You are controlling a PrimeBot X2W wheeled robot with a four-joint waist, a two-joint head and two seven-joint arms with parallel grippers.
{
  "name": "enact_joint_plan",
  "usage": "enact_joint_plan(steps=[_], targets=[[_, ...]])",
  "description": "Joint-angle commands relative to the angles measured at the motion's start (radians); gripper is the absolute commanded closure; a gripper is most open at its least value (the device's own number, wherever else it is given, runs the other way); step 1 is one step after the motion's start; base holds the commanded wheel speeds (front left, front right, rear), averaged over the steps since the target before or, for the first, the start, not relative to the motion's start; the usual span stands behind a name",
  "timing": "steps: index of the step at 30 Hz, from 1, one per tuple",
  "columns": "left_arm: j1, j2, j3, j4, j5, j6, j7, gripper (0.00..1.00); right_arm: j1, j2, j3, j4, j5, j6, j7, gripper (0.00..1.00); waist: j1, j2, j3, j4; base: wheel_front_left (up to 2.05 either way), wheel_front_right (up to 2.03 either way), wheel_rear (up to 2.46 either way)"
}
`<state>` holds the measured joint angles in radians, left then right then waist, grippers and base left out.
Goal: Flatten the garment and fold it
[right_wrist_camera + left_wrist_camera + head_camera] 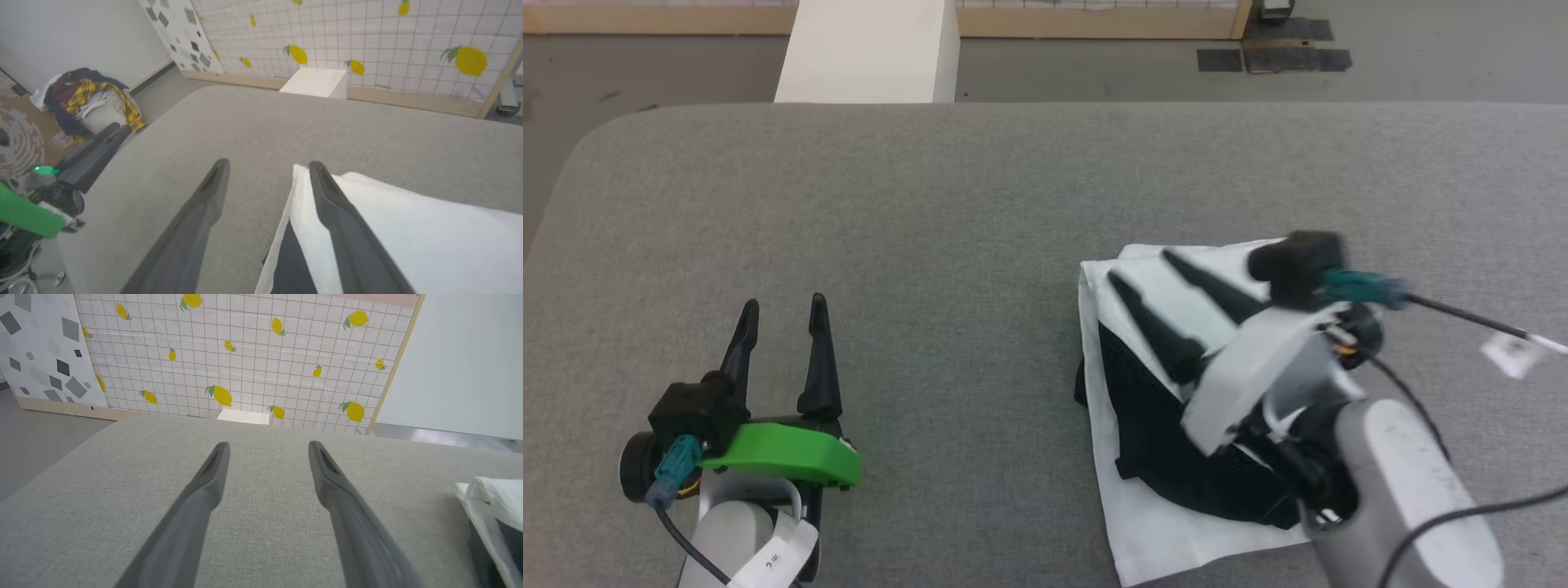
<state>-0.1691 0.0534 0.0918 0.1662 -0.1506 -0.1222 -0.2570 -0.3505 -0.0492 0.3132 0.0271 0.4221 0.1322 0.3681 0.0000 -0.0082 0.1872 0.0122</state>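
Note:
The garment [1147, 506] lies folded into a rough rectangle on the right of the grey padded table [931, 204], white with a black part showing on top. My right gripper [1139, 267] is open above its far left corner. In the right wrist view, the right gripper [269, 164] has one finger over the white cloth [408, 228] and the other over bare table. My left gripper [784, 304] is open and empty at the lower left, well apart from the garment. In the left wrist view, the left gripper [268, 445] points across bare table, with the garment's edge [490, 506] at the far right.
A white block [870, 49] stands on the floor beyond the table's far edge. Left of the table is a basket of mixed clothes [88, 98]. A lemon-print panel [245, 355] closes off the back. A cable with a tag [1511, 351] trails from my right wrist.

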Motion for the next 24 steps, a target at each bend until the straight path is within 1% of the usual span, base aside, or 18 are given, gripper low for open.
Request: enact_joint_plan(steps=[1,3,4,7,10,12,13,18,21,24], targets=[[0.003,-0.003,0.005,-0.005,0.003,0.0,-0.005,0.0,0.013,-0.001,-0.024,-0.02,0.007,-0.002,-0.036,0.0,0.0,0.0079,-0.018,-0.018,0.0,0.0,0.0],[0.007,-0.003,0.006,-0.011,0.003,0.0,-0.005,0.0,0.035,-0.001,-0.09,-0.056,0.01,-0.002,-0.111,0.0,0.0,0.0079,-0.028,-0.029,0.0,0.0,0.0],[0.01,-0.003,0.006,-0.014,0.003,0.001,-0.005,0.0,0.051,-0.001,-0.13,-0.064,0.029,-0.002,-0.142,0.0,0.0,0.0079,-0.033,-0.037,0.0,0.0,0.0],[0.015,-0.003,0.005,-0.022,0.003,0.003,-0.005,0.0,0.091,-0.001,-0.233,-0.055,0.061,-0.002,-0.194,0.0,0.0,0.0079,-0.04,-0.052,0.0,0.0,0.0],[0.017,-0.003,0.005,-0.028,0.003,0.005,-0.005,0.0,0.127,-0.001,-0.325,-0.009,0.121,-0.002,-0.22,0.0,0.0,0.0079,-0.044,-0.065,0.0,0.0,0.0],[0.018,-0.003,0.005,-0.032,0.004,0.005,-0.005,0.0,0.138,-0.001,-0.367,0.036,0.168,-0.002,-0.233,0.0,0.0,0.0079,-0.043,-0.07,0.0,0.0,0.0],[0.016,-0.003,0.005,-0.038,0.006,0.005,-0.005,0.0,0.141,-0.001,-0.401,0.121,0.223,-0.002,-0.242,0.0,0.0,0.0079,-0.039,-0.076,0.0,0.0,0.0],[0.012,-0.003,0.003,-0.046,0.008,0.005,-0.005,0.0,0.12,-0.001,-0.404,0.297,0.279,-0.002,-0.212,0.0,0.0,0.0079,-0.028,-0.077,0.0,0.0,0.0],[0.008,-0.003,-0.002,-0.047,0.01,0.005,-0.005,0.0,0.094,-0.001,-0.395,0.381,0.291,-0.002,-0.187,0.0,0.0,0.0079,-0.023,-0.073,0.0,0.0,0.0],[0.005,-0.003,-0.002,-0.049,0.01,0.004,-0.005,0.0,0.058,-0.001,-0.369,0.465,0.341,-0.002,-0.136,0.0,0.0,0.0079,-0.017,-0.07,0.0,0.0,0.0]])
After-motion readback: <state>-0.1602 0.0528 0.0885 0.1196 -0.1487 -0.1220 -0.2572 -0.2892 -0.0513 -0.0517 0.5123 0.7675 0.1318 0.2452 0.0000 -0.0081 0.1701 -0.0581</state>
